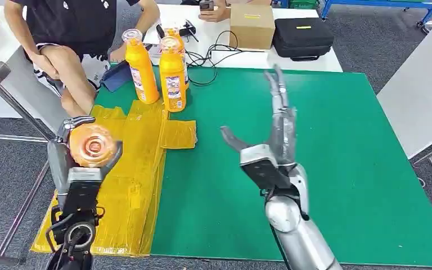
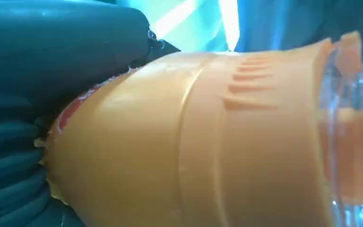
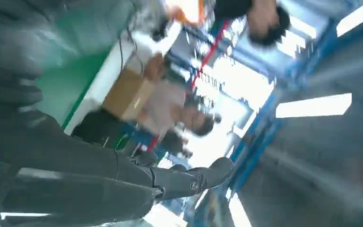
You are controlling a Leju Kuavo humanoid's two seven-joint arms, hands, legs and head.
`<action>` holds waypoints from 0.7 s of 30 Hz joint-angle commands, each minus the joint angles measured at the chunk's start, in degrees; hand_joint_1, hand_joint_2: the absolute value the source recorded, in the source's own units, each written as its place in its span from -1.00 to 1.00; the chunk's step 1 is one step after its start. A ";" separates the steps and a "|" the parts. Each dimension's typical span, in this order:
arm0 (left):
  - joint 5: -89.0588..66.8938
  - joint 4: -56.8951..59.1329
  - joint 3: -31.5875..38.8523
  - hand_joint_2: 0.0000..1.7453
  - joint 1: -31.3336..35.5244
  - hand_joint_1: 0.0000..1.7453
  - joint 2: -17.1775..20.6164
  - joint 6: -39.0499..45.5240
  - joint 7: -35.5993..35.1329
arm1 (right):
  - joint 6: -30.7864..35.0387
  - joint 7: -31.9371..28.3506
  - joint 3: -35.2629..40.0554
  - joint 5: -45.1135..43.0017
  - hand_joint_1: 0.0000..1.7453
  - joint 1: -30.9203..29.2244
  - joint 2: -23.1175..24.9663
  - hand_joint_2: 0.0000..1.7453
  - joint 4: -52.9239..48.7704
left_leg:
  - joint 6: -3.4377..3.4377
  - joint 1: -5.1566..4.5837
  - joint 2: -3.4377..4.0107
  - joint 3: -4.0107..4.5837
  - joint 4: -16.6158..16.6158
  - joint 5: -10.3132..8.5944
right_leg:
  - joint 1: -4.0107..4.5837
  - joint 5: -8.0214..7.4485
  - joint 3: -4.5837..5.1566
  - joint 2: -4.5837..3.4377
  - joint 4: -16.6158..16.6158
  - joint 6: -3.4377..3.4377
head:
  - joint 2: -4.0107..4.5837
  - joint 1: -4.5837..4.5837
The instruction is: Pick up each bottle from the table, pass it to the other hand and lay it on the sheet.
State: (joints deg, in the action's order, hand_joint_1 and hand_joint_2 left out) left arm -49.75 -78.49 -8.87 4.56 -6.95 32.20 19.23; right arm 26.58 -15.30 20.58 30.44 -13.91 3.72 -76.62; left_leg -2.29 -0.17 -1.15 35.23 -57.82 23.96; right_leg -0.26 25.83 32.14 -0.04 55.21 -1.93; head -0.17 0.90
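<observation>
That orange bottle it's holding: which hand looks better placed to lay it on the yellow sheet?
Left hand: it already grips the bottle above the yellow sheet; the right hand is empty.

Left hand [image 1: 84, 154] raised over the surface's left edge, fingers wrapped around an orange bottle [image 1: 91, 145]. Right hand [image 1: 270, 132] raised mid-surface, holding nothing, fingers [image 1: 277, 90] extended straight, thumb apart.
</observation>
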 commanded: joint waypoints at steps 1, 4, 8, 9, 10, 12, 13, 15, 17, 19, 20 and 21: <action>-4.74 8.10 -0.36 1.00 3.77 1.00 0.05 1.40 -1.55 | -0.03 -0.72 -9.09 -1.66 -1.00 5.46 -1.11 1.00 -11.34 | 0.11 0.00 -0.07 -0.30 0.09 0.07 | 0.00 0.11 -0.36 0.16 -0.09 0.03 | 0.02 -0.02; -7.80 9.10 -1.37 1.00 4.29 1.00 0.72 1.72 -1.75 | 1.27 -1.71 -9.93 -3.14 -1.00 5.70 -0.47 1.00 -11.99 | 0.20 -0.01 0.09 -0.53 0.14 0.17 | 0.01 0.16 -0.52 0.03 -0.13 0.06 | 0.02 -0.02; -28.06 17.58 -5.47 1.00 7.99 1.00 0.88 5.61 -8.57 | 1.05 -4.30 -11.77 -7.78 -1.00 7.82 -0.64 1.00 -15.85 | 0.12 0.01 -0.01 -0.28 0.12 0.03 | 0.01 0.09 -0.26 0.15 -0.10 0.03 | 0.02 -0.02; -29.72 19.36 -6.08 1.00 8.71 1.00 0.61 5.83 -9.61 | 0.89 -4.57 -11.85 -7.96 -1.00 7.59 -0.54 1.00 -15.74 | 0.13 -0.01 -0.12 -0.42 0.16 0.05 | -0.01 0.15 -0.44 0.27 -0.13 0.03 | 0.02 -0.02; -30.53 21.08 -6.63 1.00 9.46 1.00 0.54 6.00 -10.13 | 0.46 -5.23 -11.73 -8.62 -1.00 7.24 -0.53 1.00 -15.55 | 0.13 0.00 -0.11 -0.46 0.15 0.08 | 0.00 0.17 -0.51 0.26 -0.15 0.03 | 0.02 -0.02; -32.08 25.52 -7.85 1.00 11.55 1.00 0.57 6.41 -11.08 | 0.30 -6.35 -11.53 -9.48 -1.00 6.05 -0.27 1.00 -14.53 | 0.09 -0.03 0.04 -0.32 0.11 0.04 | -0.03 0.07 -0.33 0.07 -0.09 0.01 | 0.02 -0.02; -33.86 28.54 -8.58 1.00 12.78 1.00 0.51 6.70 -12.22 | 0.01 -6.91 -11.13 -10.00 -1.00 5.35 -0.27 1.00 -13.98 | 0.12 -0.03 0.09 -0.48 0.15 0.08 | -0.02 0.11 -0.49 0.07 -0.15 0.03 | 0.02 0.00; -34.07 32.06 -8.89 1.00 13.69 1.00 -0.18 5.78 -12.30 | -0.12 -7.02 -10.63 -10.07 -1.00 4.18 -0.28 1.00 -12.94 | 0.13 -0.05 0.19 -0.47 0.16 0.06 | -0.04 0.08 -0.45 0.01 -0.12 0.04 | 0.02 0.00; -34.01 37.02 -9.40 1.00 15.06 1.00 -1.28 5.75 -12.09 | -0.08 -7.07 -10.14 -10.40 -1.00 3.29 -0.38 1.00 -12.10 | 0.10 -0.09 0.19 -0.32 0.11 0.02 | -0.08 0.03 -0.29 -0.02 -0.08 0.03 | 0.02 0.00; -35.82 40.77 -10.40 1.00 16.28 1.00 -1.88 6.40 -13.36 | 0.11 -7.08 -9.94 -10.45 -1.00 2.87 -0.28 1.00 -11.73 | 0.08 -0.08 0.21 -0.27 0.08 0.02 | -0.07 0.02 -0.24 -0.05 -0.07 0.02 | 0.02 0.00; -35.90 40.86 -10.50 1.00 16.20 1.00 -2.03 6.56 -13.44 | 0.14 -7.07 -9.89 -10.43 -1.00 2.81 -0.22 1.00 -11.77 | 0.08 -0.10 0.20 -0.28 0.09 0.02 | -0.09 0.02 -0.24 -0.03 -0.06 0.01 | 0.02 0.02; -35.90 40.86 -10.50 1.00 16.20 1.00 -2.03 6.56 -13.44 | 0.14 -7.07 -9.89 -10.43 -1.00 2.81 -0.22 1.00 -11.77 | 0.13 -0.07 0.20 -0.43 0.12 0.07 | -0.05 0.07 -0.42 0.00 -0.12 0.03 | 0.02 -0.02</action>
State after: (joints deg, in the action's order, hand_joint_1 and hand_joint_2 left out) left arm -83.95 -54.15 -15.58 14.23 -7.67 38.32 7.09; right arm 26.64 -22.34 11.08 20.57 -7.85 3.19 -91.56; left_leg -2.29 -0.24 -0.95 35.14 -57.82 23.95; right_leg -0.33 25.80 32.09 -0.13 55.22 -1.93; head -0.15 0.87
